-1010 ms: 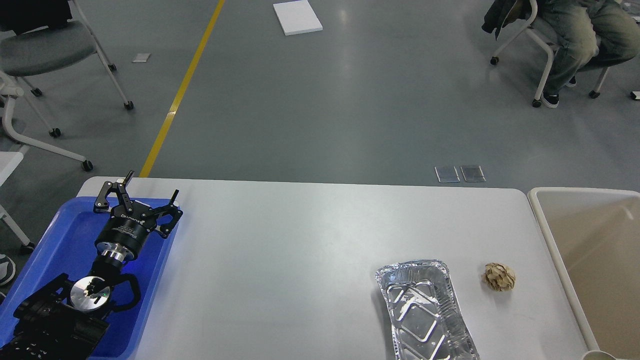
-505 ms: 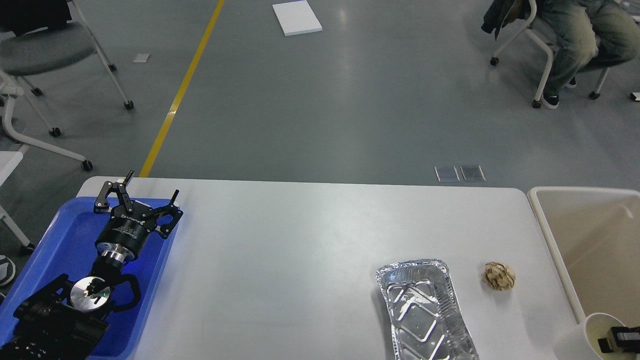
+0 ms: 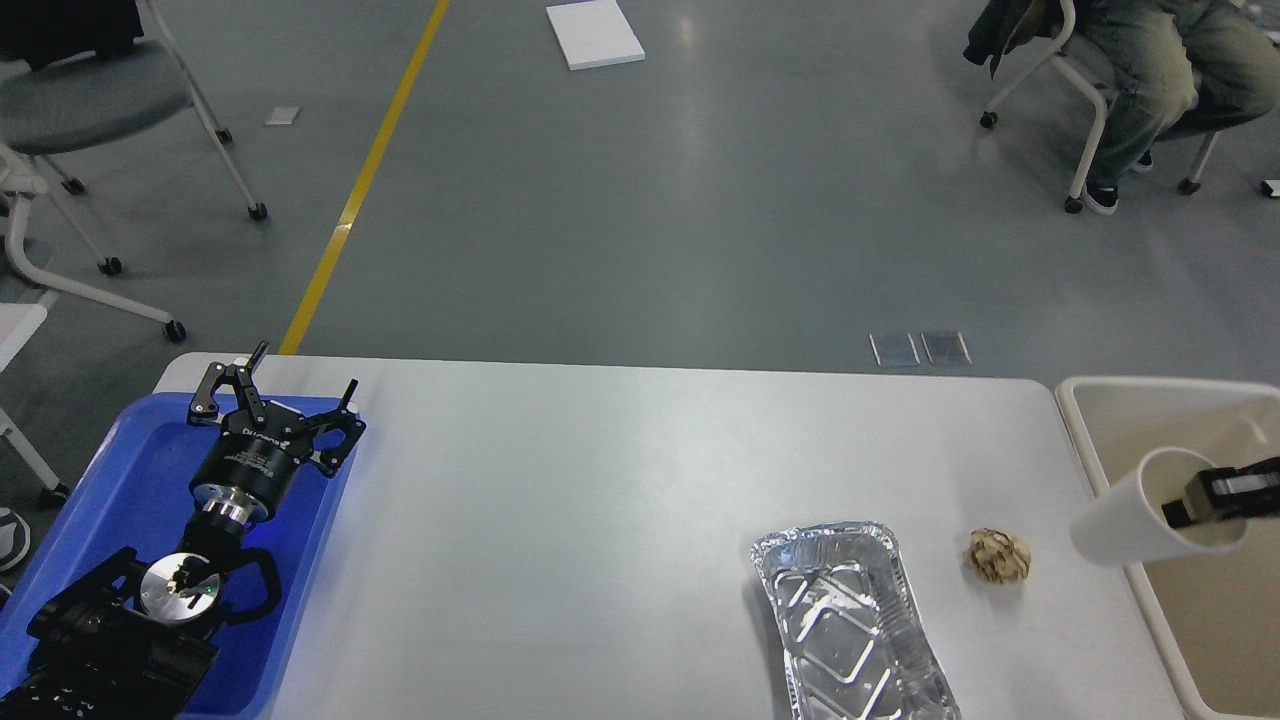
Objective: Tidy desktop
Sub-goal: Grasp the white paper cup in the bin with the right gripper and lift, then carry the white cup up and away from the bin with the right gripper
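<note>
The white-grey desktop [image 3: 600, 520] holds an empty foil tray [image 3: 850, 620] at the front right and a crumpled brown paper ball [image 3: 998, 556] just right of it. My right gripper [image 3: 1215, 495] comes in from the right edge and is shut on the rim of a white paper cup [image 3: 1120, 520], with one finger inside the cup's mouth. It holds the cup tilted on its side in the air, over the left rim of the beige bin [image 3: 1170, 381]. My left gripper [image 3: 305, 368] is open and empty above the far end of the blue tray [image 3: 130, 480].
The beige bin stands against the desktop's right end. The blue tray lies on the desktop's left end under my left arm. Beyond the desktop are grey floor, wheeled chairs [image 3: 90, 110] at far left and a seated person [image 3: 1150, 60] at far right.
My right gripper has come up from the bottom right corner with the white cup, raising it and tipping it over the bin's left rim. The left arm has not moved.
</note>
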Available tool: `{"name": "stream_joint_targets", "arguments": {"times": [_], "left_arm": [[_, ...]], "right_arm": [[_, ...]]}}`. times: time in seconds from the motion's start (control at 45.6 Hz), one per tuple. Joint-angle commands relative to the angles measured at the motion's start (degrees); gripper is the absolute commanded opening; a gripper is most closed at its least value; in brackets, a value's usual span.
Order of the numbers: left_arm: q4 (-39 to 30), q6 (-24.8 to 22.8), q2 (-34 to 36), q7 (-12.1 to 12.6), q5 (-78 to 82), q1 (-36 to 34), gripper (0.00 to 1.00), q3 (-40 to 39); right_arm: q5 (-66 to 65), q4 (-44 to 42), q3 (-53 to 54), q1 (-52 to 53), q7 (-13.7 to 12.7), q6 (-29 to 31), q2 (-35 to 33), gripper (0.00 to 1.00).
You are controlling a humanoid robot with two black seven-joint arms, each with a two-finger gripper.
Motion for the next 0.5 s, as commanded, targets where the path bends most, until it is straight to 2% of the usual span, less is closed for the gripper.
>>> {"name": "stream_joint_targets", "arguments": {"times": [0.0,0.263,0.483], "left_arm": [[0.00,0.00,0.00,0.00,-0.01,0.00,1.00,-0.04],[0.00,0.00,0.00,0.00,-0.01,0.00,1.00,0.05],[0.00,0.00,0.00,0.00,-0.01,0.00,1.00,0.05]], "right_arm": [[0.29,-1.61,-0.10,9.61,-0.14,2.75,5.61,0.00],[0.99,-6.26,-0.80,14.89,-0.05,2.75,11.67,0.00],[7.84,-9.34,-11.07,21.82,0.21,2.75,17.21,0.00]]}}
